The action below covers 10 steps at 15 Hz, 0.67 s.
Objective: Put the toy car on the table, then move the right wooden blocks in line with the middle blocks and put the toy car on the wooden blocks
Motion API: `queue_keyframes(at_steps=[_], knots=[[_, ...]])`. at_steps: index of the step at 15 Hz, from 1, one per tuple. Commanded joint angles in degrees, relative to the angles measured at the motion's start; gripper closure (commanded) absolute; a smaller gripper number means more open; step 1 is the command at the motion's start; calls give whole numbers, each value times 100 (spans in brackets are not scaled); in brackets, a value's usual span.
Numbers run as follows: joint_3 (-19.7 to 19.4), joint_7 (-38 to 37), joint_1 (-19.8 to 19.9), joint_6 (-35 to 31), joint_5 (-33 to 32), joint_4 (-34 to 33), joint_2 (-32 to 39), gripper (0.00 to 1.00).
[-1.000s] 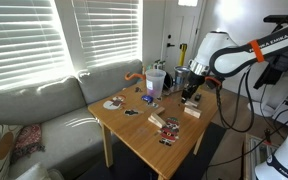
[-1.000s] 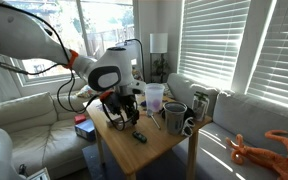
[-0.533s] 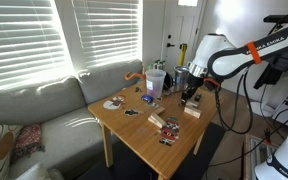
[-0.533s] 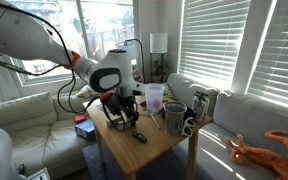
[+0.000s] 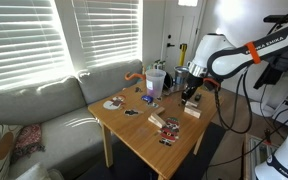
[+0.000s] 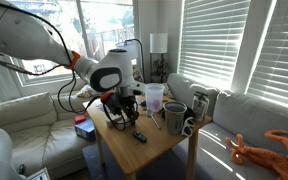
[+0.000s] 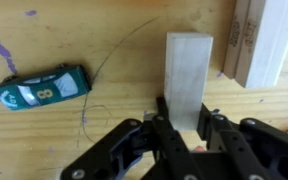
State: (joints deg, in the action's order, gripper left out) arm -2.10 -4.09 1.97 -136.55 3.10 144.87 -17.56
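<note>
Block: a pale wood block (image 7: 188,70) stands on the desk (image 7: 114,40), right under the wrist camera.
Jaws: the gripper (image 7: 186,116) has its jaws pinching the block's near end, one finger on each long side.
Car: a small teal-dark car (image 7: 40,88) lies on its wheels on the bare desk. It is to the left of the block in the wrist view, apart from it and untouched.
Writing: the car's roof carries a yellow "8". There is lettering on the arm in an exterior view, too small for me to read.
Nearby wood: a second wood piece (image 7: 260,38) sits at the upper right of the wrist view. It is close to the held block, with a gap between them.
Desk marks: purple scribbles and a thin curved pencil line cross the wood between car and block.
Further out: in an exterior view the gripper (image 5: 191,97) hangs over the far corner of the desk (image 5: 134,132), with a clear cup (image 5: 156,80) to its left. Striped pieces (image 5: 168,126) lie nearer the front edge.
Other angle: the gripper (image 6: 122,117) is low over the desk (image 6: 156,150), mugs (image 6: 176,118) to its side.
Room: sofa (image 5: 34,110) beside the desk, blinds behind.
Change: against half a second ago the jaws have closed on the block, with hardly any shift in the arm.
</note>
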Motion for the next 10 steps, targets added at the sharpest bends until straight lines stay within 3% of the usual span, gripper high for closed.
queue_keyframes(at_steps=[1, 10], knots=[[57, -75, 6, 231, -14, 11, -75, 93], [196, -422, 50, 446, -85, 295, -372, 93]])
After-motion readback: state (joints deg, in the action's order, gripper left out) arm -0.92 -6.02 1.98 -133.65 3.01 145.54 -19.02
